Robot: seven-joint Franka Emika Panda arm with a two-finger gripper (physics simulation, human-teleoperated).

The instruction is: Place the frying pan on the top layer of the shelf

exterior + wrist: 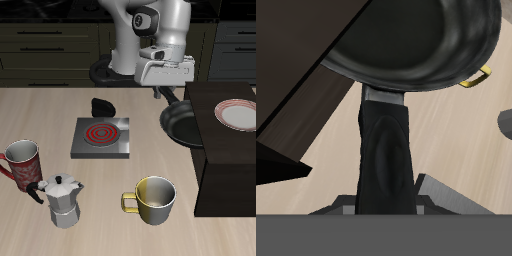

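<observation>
The frying pan [182, 125] is glossy black and hangs in the air at the edge of the shelf [232, 160], a dark boxy unit. My gripper [164, 92] is shut on the pan's handle, above and behind the pan's bowl. In the wrist view the pan [416, 40] fills the frame beyond the straight handle [384, 150], and the handle runs back between my fingers [428, 192]. The shelf [296, 70] shows as a dark slab beside and over part of the pan. The pan's bowl sits partly under the shelf's top edge, tilted.
A white plate with a red rim [238, 115] lies on the shelf's top. On the table are a stove plate with a red coil [101, 135], a small black lump [100, 106], a red mug [22, 160], a moka pot [62, 198] and a yellow mug [152, 198].
</observation>
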